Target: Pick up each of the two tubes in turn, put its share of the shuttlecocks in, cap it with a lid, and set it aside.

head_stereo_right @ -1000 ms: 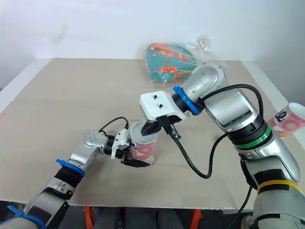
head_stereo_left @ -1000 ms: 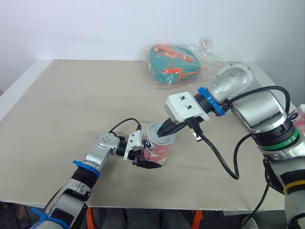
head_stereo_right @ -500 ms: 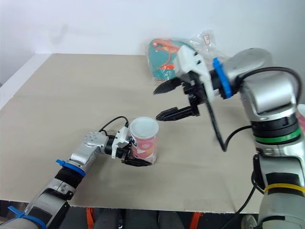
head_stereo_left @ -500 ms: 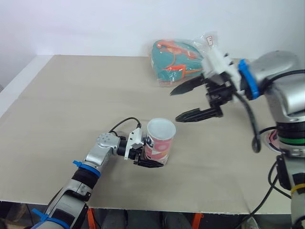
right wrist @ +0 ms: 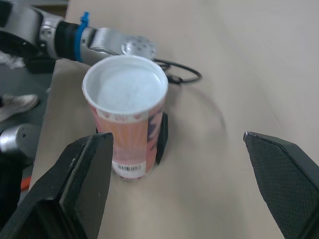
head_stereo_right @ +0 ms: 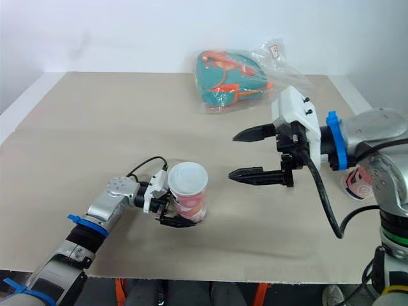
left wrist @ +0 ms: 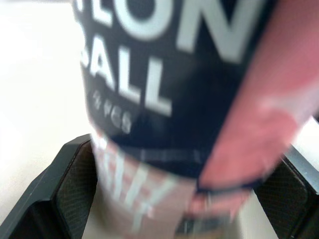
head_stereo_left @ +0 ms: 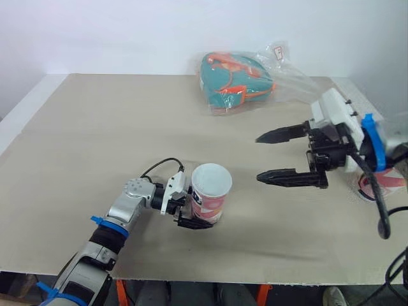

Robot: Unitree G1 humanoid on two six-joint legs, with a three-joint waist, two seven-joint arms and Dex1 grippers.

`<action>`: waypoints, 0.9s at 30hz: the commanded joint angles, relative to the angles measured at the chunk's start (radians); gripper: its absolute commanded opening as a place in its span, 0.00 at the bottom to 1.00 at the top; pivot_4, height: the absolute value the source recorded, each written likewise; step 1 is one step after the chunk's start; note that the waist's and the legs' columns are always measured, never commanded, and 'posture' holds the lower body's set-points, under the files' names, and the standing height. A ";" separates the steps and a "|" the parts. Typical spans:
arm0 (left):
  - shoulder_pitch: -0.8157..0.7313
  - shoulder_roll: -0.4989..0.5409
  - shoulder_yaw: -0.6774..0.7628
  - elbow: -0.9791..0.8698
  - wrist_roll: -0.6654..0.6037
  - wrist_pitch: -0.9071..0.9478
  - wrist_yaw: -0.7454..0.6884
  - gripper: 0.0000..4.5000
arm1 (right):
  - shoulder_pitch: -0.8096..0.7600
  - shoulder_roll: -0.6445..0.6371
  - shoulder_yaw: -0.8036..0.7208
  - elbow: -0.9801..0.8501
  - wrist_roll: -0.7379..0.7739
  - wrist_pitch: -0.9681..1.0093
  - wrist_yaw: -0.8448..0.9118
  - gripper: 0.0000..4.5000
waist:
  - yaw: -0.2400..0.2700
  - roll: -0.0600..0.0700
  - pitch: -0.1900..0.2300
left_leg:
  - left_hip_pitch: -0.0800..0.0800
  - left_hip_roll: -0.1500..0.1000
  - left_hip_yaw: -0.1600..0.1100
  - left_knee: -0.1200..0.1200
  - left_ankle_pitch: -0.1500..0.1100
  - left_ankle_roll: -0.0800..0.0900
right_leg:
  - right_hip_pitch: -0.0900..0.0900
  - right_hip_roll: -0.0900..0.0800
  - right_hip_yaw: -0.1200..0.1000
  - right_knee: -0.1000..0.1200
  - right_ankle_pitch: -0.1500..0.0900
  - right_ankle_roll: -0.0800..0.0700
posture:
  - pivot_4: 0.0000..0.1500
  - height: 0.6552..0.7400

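The left gripper is clamped on the lower part of the tube, holding it upright on the table near the front edge, probably to steady it while its top is worked on; that top shows white, though whether it is capped cannot be told. The right gripper hangs well to the tube's right, spread wide and empty, leaving the top clear, while the second tube waits by the right edge behind that arm
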State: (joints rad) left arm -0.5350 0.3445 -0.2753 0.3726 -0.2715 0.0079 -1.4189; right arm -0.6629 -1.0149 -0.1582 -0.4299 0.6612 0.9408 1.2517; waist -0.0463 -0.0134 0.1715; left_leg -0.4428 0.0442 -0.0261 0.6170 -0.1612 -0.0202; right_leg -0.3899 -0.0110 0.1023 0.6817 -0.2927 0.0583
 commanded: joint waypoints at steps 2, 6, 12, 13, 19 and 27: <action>0.021 0.054 0.021 -0.027 -0.014 0.036 -0.028 0.97 | 0.023 -0.030 -0.078 -0.059 0.064 0.022 -0.057 1.00 | -0.001 0.000 0.000 | 0.000 0.001 0.000 0.000 0.000 0.000 | 0.000 0.000 0.000 0.000 0.000 0.001 | 1.00 0.99; 0.030 0.130 0.037 -0.023 0.001 0.059 -0.029 0.97 | 0.065 -0.046 -0.118 -0.083 0.103 0.037 -0.099 1.00 | -0.001 0.000 0.000 | 0.001 0.003 0.000 0.000 0.000 0.000 | 0.000 0.003 0.000 0.000 -0.001 0.002 | 1.00 0.99; 0.078 0.246 0.111 -0.069 -0.042 0.088 -0.042 0.97 | 0.237 -0.083 -0.136 -0.128 0.084 0.024 -0.144 1.00 | -0.002 0.000 0.000 | 0.002 0.004 0.001 0.000 0.000 0.000 | 0.000 0.003 0.000 0.000 -0.001 0.001 | 1.00 0.99; 0.089 0.265 0.133 -0.089 -0.061 0.106 -0.043 0.97 | 0.276 -0.072 -0.128 -0.140 0.083 0.019 -0.156 1.00 | -0.002 0.000 0.000 | 0.002 0.005 0.002 -0.001 0.000 0.000 | 0.000 0.003 0.000 0.000 -0.001 0.001 | 1.00 0.99; 0.159 0.315 0.271 -0.296 -0.269 0.275 -0.030 0.97 | 0.429 0.023 -0.033 -0.129 0.031 -0.074 -0.226 1.00 | -0.001 -0.003 0.002 | 0.001 0.006 0.003 0.000 0.000 0.000 | -0.001 0.003 0.001 0.000 -0.001 0.001 | 1.00 0.99; 0.236 0.392 0.361 -0.567 -0.438 0.465 0.015 0.97 | 0.418 0.179 0.142 -0.009 -0.026 -0.146 -0.244 1.00 | -0.001 -0.008 0.006 | 0.001 0.005 0.004 0.000 0.000 0.000 | -0.001 0.004 0.002 0.000 -0.001 0.002 | 1.00 0.99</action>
State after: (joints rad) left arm -0.3080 0.6993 0.0624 -0.1379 -0.6940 0.4593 -1.3982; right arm -0.2194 -0.8495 -0.0475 -0.4444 0.6515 0.8273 1.0023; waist -0.0472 -0.0214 0.1771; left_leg -0.4412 0.0498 -0.0218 0.6175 -0.1614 -0.0206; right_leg -0.3907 -0.0072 0.1048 0.6817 -0.2932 0.0606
